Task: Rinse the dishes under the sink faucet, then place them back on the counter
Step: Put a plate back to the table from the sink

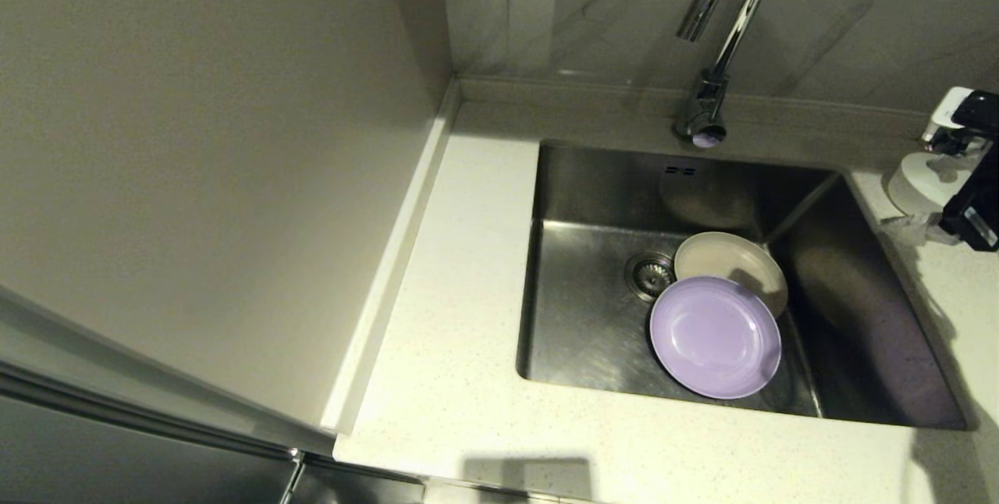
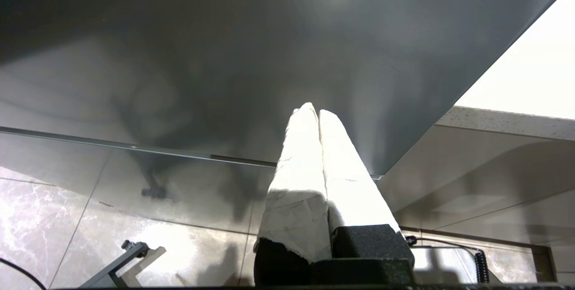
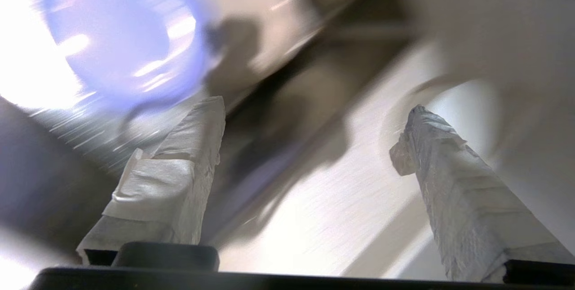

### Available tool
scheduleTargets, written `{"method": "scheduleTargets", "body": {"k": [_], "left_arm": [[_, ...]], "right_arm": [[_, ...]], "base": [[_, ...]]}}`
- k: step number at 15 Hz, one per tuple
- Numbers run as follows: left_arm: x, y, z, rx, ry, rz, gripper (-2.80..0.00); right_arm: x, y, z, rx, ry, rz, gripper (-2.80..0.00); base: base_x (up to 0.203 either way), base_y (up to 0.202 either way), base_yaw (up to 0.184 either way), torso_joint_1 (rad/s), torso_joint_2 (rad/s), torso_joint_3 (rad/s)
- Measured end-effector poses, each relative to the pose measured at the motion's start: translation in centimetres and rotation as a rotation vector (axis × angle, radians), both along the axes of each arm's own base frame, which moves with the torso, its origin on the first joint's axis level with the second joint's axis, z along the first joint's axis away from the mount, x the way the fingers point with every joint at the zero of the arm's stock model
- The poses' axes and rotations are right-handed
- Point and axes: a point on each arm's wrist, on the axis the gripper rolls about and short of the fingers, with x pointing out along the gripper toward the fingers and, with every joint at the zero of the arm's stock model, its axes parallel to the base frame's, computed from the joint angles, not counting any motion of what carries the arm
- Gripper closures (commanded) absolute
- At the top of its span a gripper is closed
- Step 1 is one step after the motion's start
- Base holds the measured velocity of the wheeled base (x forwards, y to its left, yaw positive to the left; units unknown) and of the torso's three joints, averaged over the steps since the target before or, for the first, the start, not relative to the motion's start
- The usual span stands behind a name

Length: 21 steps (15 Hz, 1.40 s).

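No legible text, label, brand, number or sign anywhere I look. The white tag on my right hand (image 1: pixel 985 227) is too small to read. Nothing printed shows on either plate.

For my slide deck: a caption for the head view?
Lavender plate overlapping beige plate in sink; right hand over counter.

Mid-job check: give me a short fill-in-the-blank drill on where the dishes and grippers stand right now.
1. The round lavender plate lies inside the steel ___.
2. It overlaps the round ___ plate.
3. The small white bowl stands on the speckled ___, right of the basin.
4. The right gripper's fingers are ___.

Missing: sink; beige; counter; open
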Motion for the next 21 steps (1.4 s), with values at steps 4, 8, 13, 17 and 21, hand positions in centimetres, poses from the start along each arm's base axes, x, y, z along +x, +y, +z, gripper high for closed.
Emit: {"method": "scheduleTargets", "body": {"k": [4, 8, 13, 17, 21], "left_arm": [[0.0, 0.0, 0.0, 0.0, 0.0, 0.0, 0.0], [0.0, 0.0, 0.0, 0.0, 0.0, 0.0, 0.0], [0.0, 0.0, 0.0, 0.0, 0.0, 0.0, 0.0], [0.0, 0.0, 0.0, 0.0, 0.0, 0.0, 0.0], [0.0, 0.0, 0.0, 0.0, 0.0, 0.0, 0.0]], "right_arm": [[-5.3, 4.0, -1.8, 0.094, 0.232, -0.07, -2.8], [-9.5, 5.5, -2.5, 0.171, 0.391, -0.104, -2.8], [-10.5, 6.5, -2.1, 0.251, 0.511, -0.145, -2.8], [-6.4, 6.4, -2.3, 0.254, 0.465, -0.14, -2.8], [-2.6, 6.4, -3.9, 0.251, 0.46, -0.128, -2.8]], "base": [[0.0, 0.0, 0.0, 0.0, 0.0, 0.0], [0.0, 0.0, 0.0, 0.0, 0.0, 0.0], [0.0, 0.0, 0.0, 0.0, 0.0, 0.0], [0.0, 0.0, 0.0, 0.0, 0.0, 0.0], [0.0, 0.0, 0.0, 0.0, 0.0, 0.0]]}}
